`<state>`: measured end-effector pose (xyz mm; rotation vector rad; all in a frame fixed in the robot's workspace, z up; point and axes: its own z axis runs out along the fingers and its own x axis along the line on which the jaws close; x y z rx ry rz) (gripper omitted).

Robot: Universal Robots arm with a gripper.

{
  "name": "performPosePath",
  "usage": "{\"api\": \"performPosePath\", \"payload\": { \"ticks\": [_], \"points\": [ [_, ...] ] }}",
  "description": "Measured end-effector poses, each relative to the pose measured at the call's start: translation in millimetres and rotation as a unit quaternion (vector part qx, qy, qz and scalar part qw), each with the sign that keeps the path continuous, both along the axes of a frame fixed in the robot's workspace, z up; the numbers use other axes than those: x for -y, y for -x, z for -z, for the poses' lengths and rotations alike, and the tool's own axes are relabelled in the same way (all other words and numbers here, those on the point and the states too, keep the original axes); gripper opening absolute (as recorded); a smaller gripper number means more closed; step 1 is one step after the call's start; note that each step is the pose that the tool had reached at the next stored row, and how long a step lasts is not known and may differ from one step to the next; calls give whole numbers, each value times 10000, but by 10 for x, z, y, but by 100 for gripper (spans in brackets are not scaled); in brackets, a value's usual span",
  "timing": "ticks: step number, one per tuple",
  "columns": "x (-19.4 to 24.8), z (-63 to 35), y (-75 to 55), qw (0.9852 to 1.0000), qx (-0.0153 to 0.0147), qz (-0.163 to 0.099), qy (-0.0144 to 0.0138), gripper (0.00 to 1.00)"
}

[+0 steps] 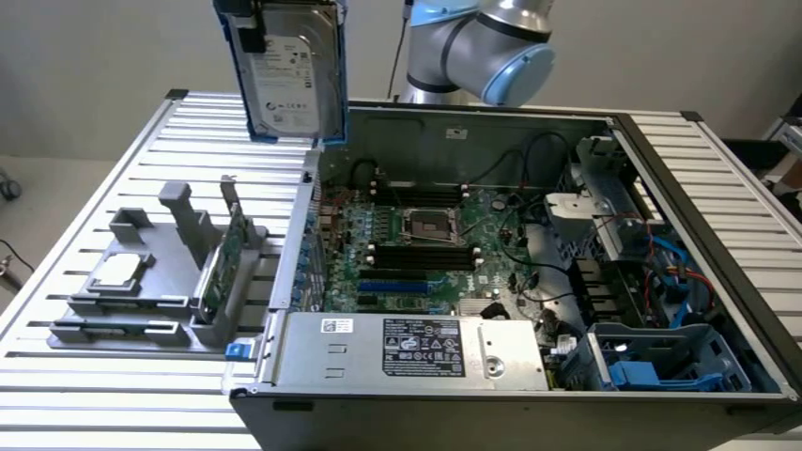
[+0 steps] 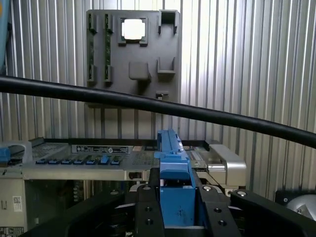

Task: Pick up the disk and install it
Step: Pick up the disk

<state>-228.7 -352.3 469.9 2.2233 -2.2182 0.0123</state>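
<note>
The disk hangs upright high above the back left corner of the open computer case, its white label facing the camera and its blue carrier along both edges. In the wrist view, my gripper is shut on the disk's blue carrier, which stands edge-on between the two black fingers. Far below it lie the slatted table and the case's edge.
The case holds a motherboard, a power supply at the front and a blue drive bay at the exterior view's lower right. A grey parts holder carries a square chip and a green card. A black cable crosses the wrist view.
</note>
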Motion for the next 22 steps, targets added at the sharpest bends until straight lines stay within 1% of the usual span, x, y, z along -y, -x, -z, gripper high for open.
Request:
{"api": "performPosePath", "payload": {
  "ticks": [5,8,12,17,18,19,20,22],
  "points": [
    [1,0,-217,10000,5,0,0,32],
    [18,0,-347,10000,5,0,1,32],
    [77,0,-503,10000,6,0,4,32],
    [165,10,-622,10000,6,0,18,32],
    [192,14,-680,10000,5,0,34,32],
    [202,17,-715,10000,6,-1,39,32],
    [217,20,-799,10000,6,0,46,32],
    [228,20,-892,10000,6,0,47,32]
  ]
}}
